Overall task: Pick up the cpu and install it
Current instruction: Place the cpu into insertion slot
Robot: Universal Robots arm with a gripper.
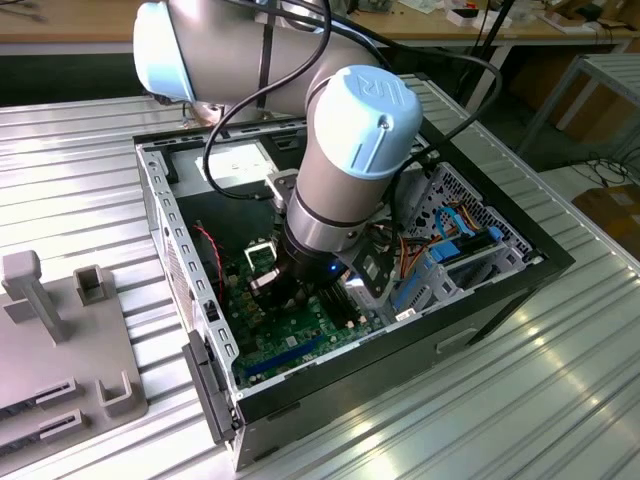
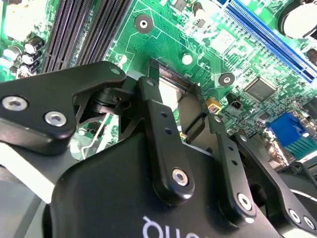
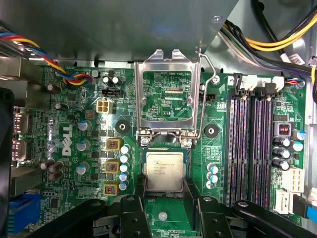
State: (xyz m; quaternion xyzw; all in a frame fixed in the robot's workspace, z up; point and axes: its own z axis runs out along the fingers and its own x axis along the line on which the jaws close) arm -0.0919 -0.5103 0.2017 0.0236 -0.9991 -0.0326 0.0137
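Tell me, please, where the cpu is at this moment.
In the first wrist view, the cpu sits between the fingertips of the pincer, over the green motherboard, right beside the raised silver socket frame.

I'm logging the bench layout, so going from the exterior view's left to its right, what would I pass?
Grey fixture plate → computer case's perforated side wall → green motherboard → blue cables → cardboard box.
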